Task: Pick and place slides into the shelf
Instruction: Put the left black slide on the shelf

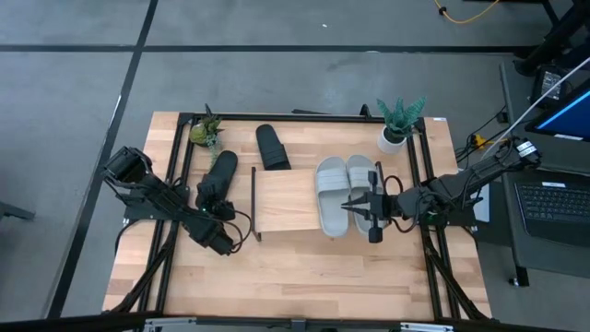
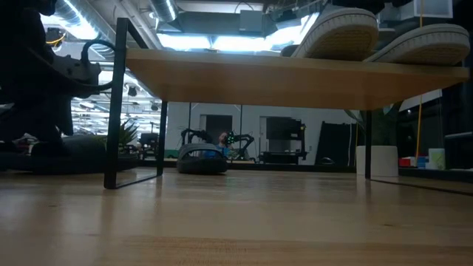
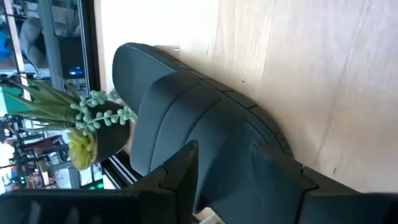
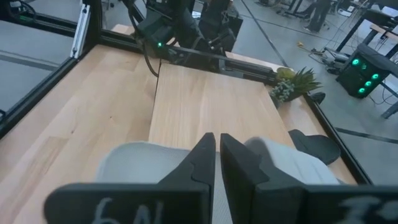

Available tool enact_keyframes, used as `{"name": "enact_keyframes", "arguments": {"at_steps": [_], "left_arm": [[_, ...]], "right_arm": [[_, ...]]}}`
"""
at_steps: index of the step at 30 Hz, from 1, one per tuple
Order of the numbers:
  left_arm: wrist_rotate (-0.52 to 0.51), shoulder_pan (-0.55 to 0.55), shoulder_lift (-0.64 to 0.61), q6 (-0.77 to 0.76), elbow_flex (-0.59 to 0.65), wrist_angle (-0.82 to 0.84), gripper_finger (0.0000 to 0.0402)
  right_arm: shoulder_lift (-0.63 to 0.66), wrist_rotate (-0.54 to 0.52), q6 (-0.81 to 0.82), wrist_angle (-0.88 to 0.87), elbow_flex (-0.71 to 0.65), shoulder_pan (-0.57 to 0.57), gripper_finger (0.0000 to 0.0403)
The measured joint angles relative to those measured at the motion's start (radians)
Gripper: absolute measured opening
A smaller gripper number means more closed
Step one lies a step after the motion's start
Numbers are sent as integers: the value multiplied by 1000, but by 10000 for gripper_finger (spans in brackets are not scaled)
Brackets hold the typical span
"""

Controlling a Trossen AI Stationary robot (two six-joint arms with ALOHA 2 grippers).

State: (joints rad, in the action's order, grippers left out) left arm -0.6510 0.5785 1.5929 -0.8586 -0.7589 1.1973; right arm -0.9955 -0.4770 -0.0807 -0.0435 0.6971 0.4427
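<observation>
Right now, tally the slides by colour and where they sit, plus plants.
Grey slides on the shelf: 2 (first, second)
Black slides on the table beside the shelf: 2 (one under the left gripper, one behind the shelf)
Potted plants: 2 (small, white pot)
Total: 4 slides, 2 plants, 6 items

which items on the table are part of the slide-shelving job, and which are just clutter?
Job:
- two light grey slide sandals, on the shelf's right half
- matte black slide sandal, left of shelf, left gripper open at it
- second matte black slide sandal, behind shelf
- low light-wood shelf with black wire ends

Clutter:
- white-potted green plant
- small yellow-green plant
</observation>
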Motion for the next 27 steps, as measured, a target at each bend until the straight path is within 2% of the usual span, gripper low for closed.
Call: {"name": "enact_keyframes", "arguments": {"at_steps": [11,21,27], "left_arm": [[10,-8,0,87,1,26,137],[20,-49,0,116,66,-10,137],[-22,-63,0,115,69,-15,137]], "right_arm": [[0,0,26,-41,0,0,28],[0,0,28,-51,0,0,28],[0,-1,28,-51,0,0,28]]}}
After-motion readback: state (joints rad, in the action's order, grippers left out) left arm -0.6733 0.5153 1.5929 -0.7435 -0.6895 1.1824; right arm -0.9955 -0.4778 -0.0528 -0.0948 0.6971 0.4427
